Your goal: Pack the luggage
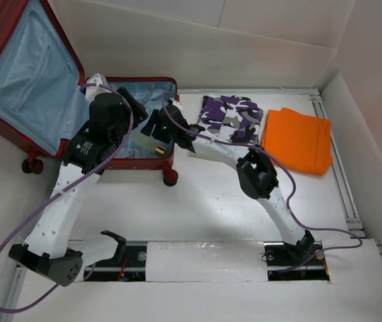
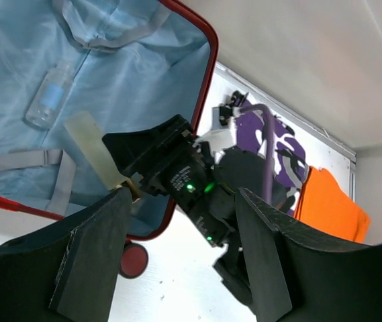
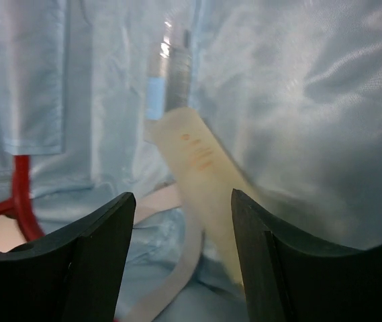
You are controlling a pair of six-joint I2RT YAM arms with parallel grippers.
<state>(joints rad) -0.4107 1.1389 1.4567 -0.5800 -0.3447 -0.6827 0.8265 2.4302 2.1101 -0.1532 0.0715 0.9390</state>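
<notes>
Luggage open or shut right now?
Open. The luggage lid lies back at the upper left with its light blue lining exposed, and a clear bottle rests inside on the lining.

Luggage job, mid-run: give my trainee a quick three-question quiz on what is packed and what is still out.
1. True or false: the orange cloth lies on the table, outside the luggage.
2. What lies on the blue lining near the cream tube? A) a shoe B) a clear bottle with a blue label C) a book
3. How many folded textiles wait outside the luggage?
Key: 1 true; 2 B; 3 two, the orange cloth and the purple camouflage cloth.
</notes>
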